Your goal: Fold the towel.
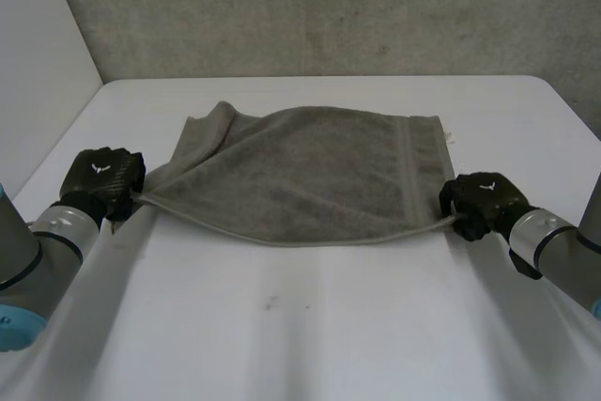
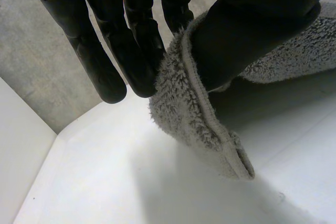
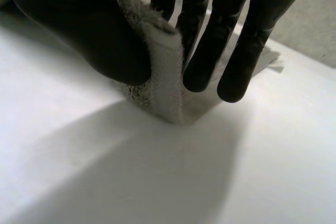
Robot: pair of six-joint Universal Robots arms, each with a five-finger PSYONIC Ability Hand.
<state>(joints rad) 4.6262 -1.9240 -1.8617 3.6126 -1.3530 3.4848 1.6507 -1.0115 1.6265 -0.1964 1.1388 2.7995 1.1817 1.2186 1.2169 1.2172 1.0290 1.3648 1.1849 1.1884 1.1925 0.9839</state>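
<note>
Right wrist view: black right hand [image 3: 73, 19] enters over the plain white desk [image 3: 262, 161]. A bunched corner of the grey terry-cloth towel [image 3: 165, 72] is pinched between the thumb on one side and the near-straight fingers [image 3: 202, 61] on the other. The gathered cloth stands as a narrow upright fold with the hemmed edge facing the camera. The fold's lower end meets the desk just below the fingertips. More of the towel lies flat on the desk behind the fingers. A rough grey wall [image 3: 315, 19] stands beyond the desk's far edge.
</note>
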